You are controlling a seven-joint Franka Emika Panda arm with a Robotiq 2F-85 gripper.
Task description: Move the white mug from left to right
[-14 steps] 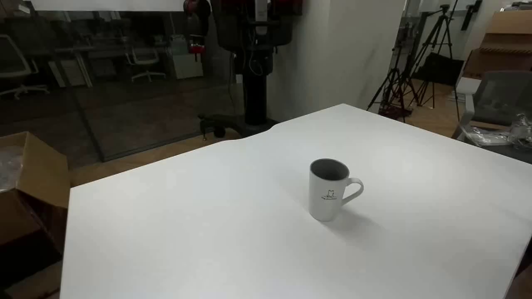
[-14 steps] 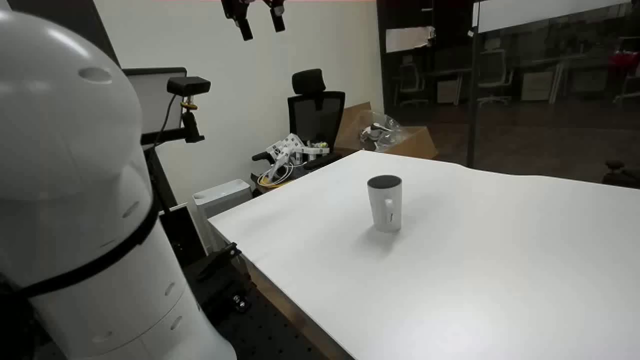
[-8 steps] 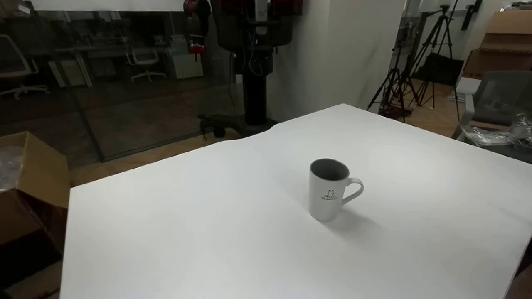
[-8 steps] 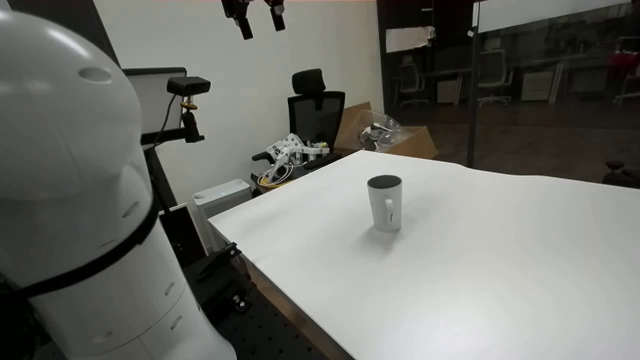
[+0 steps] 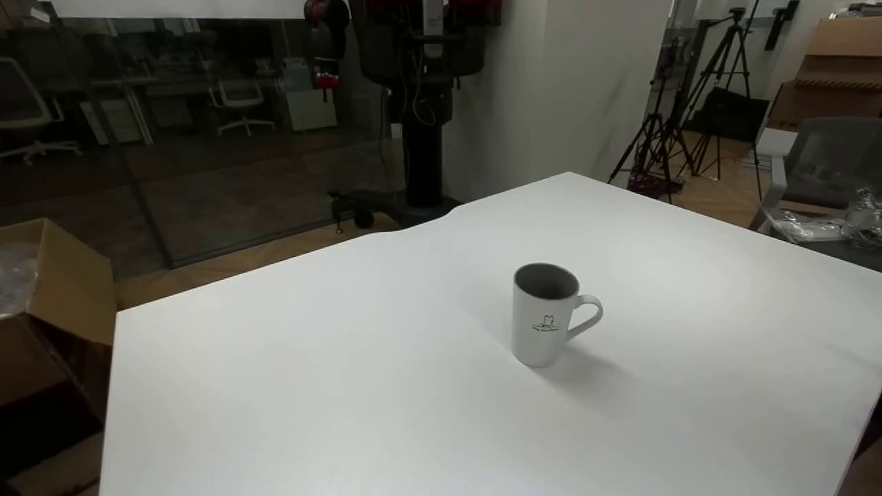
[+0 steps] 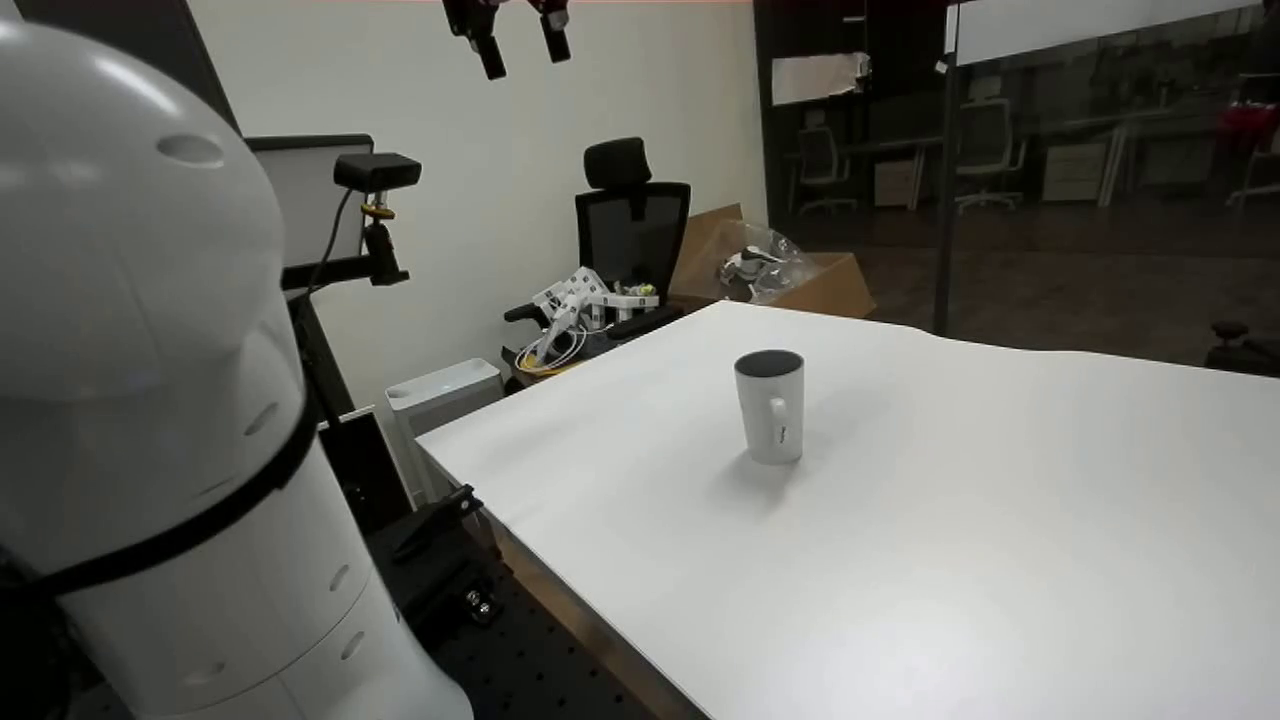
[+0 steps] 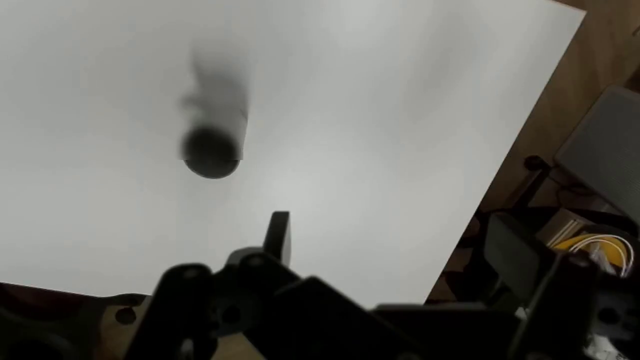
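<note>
- One white mug (image 5: 541,324) makes up the whole job; both exterior views show it standing upright on the desk (image 5: 303,399), mouth up, with its handle (image 5: 592,322) out to one side.
- Nothing but the desk touches it, and all its weight rests there.
- The hand (image 6: 525,60) hangs high at the top edge of an exterior view, well apart from the mug. Its fingers (image 6: 489,58) are spread wide, with only pale wall (image 6: 660,100) behind the gap, so it carries nothing.
- In the wrist view the fingers are far apart as well, and the mug, partly blurred, lies outside the space between them, toward the upper left of that picture.
- My judgement on progress: probably no part of the move is done, since the hand is bare and far off. A finished job with the hand drawn back could look much the same, so I would not swear to it.
- If it is yet to begin, everything remains: reach over the mug, come down, grip it, carry it rightward, set it upright and let go.
- Where that rightward move should end I cannot tell; the task names no exact spot.
</note>
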